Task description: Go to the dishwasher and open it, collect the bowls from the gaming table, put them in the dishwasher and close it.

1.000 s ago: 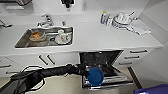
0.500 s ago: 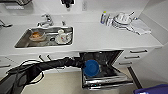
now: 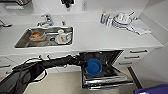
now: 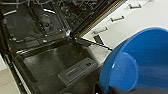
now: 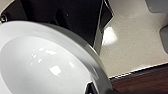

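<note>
White kitchen counter [image 3: 100,35] runs across the head view, with the dishwasher [image 3: 105,70] built in below it, its door dropped flat and the dark inside exposed. Over that open door the left arm [image 3: 50,62] reaches in from the left, and at its end a bright blue bowl [image 3: 93,67] hangs tilted, its hollow facing up toward the camera. The left gripper [image 3: 83,63] sits at the bowl's left rim and appears to be pinching it, though its fingers are too blurred to make out. In the left wrist view the same blue bowl [image 4: 140,62] looms close above the inner door panel and its grey detergent box [image 4: 77,71], with black racks [image 4: 50,20] behind.

In the right wrist view a pale bowl [image 5: 47,65] with a greyish rim sits right under the camera, seen against a speckled floor [image 5: 135,45]. Whether the right gripper is spread or pressed together, I cannot tell.

Left of the dishwasher, a steel sink [image 3: 22,41] is set into the counter, holding an orange-patterned dish [image 3: 37,36] and some whitish crockery [image 3: 62,36], with a tap [image 3: 46,20] behind. To the right, stacked white dishes [image 3: 122,20] lie near a cloth [image 3: 140,26]. White drawers [image 3: 135,56] flank the dishwasher on its right.
</note>
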